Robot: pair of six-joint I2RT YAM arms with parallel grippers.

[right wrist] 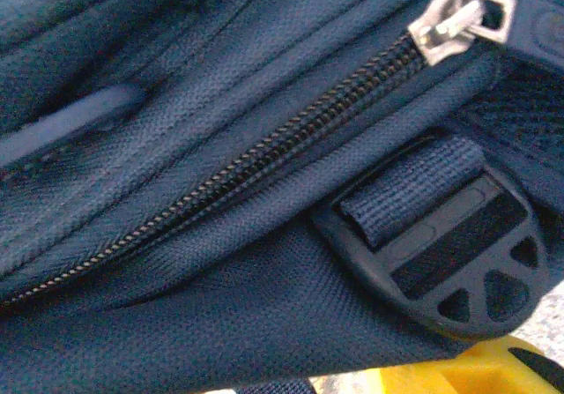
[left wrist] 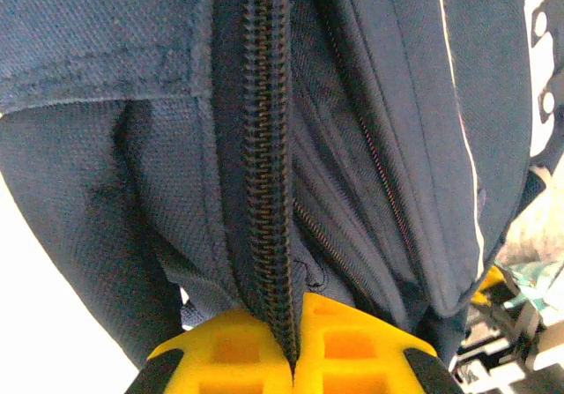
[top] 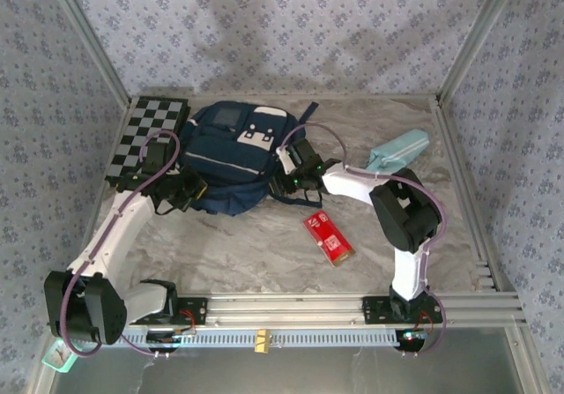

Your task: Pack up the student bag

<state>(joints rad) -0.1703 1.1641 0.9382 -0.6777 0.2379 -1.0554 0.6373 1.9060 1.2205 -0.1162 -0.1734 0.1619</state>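
Enclosure with three walls (top: 291, 33) in pale blue floral print, joined by aluminium posts (top: 88, 33); bench (top: 247, 244) topped with grey marbled sheet; ribbed metal rail (top: 291, 306) along near edge. Soft, even light; faint shadows on rear wall.

Navy student bag (top: 220, 154) with white patch (top: 256, 135), black-and-white checkerboard (top: 150, 130), red packet (top: 328, 237), light-blue pencil case (top: 398, 150)

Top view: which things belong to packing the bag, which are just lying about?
Job: backpack; left gripper pinching its zipper; right gripper beside it; probably to pack: pencil case, red packet.
Lying about: checkerboard.
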